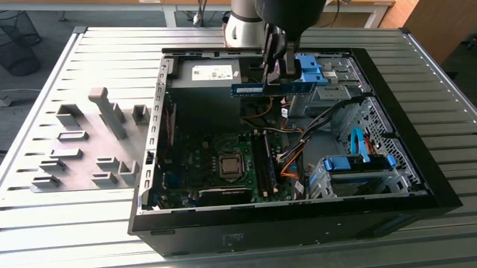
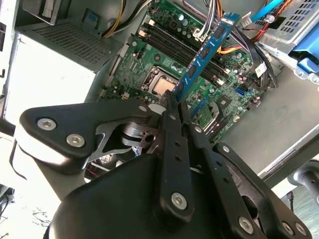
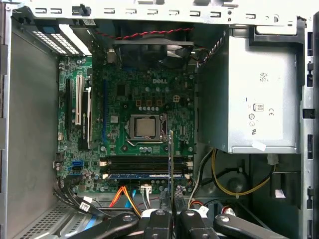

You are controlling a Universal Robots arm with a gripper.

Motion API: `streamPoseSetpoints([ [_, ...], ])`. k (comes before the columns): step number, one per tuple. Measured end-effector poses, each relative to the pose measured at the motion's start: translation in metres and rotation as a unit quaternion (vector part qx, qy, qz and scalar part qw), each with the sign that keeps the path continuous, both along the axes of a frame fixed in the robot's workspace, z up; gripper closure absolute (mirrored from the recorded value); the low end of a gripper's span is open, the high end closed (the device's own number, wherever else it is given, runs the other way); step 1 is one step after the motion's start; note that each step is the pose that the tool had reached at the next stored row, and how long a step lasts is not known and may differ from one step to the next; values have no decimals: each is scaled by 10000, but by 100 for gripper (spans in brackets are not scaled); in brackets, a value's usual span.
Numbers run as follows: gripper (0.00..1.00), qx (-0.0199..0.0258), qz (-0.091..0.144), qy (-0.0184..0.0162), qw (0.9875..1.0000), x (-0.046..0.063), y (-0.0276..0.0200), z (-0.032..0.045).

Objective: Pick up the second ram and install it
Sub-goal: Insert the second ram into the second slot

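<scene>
one ram (image 1: 272, 88), a thin blue board with dark chips, is clamped edge-on in the gripper (image 1: 274, 78) above the case (image 1: 298, 220).

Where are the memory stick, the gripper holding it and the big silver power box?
Memory stick (image 2: 205, 49): second wrist view, middle of its blue board.
Gripper (image 2: 175, 105): second wrist view, between its fingertips.
Power box (image 3: 259, 97): first wrist view, its flat silver face.

A slatted metal table (image 1: 104, 50) carries an open computer case (image 1: 417, 184) beside grey fixture blocks (image 1: 89, 145).
</scene>
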State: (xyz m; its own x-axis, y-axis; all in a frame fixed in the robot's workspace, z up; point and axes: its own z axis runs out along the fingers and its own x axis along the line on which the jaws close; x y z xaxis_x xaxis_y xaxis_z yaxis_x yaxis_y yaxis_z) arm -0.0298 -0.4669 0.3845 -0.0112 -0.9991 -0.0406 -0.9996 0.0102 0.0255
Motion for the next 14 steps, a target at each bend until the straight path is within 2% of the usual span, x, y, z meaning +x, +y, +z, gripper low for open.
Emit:
streamPoseSetpoints([
  [5, 86, -1, -29, 0, 10000, 0, 0, 0],
  [14, 86, -1, -254, 0, 9997, 0, 0, -6],
])
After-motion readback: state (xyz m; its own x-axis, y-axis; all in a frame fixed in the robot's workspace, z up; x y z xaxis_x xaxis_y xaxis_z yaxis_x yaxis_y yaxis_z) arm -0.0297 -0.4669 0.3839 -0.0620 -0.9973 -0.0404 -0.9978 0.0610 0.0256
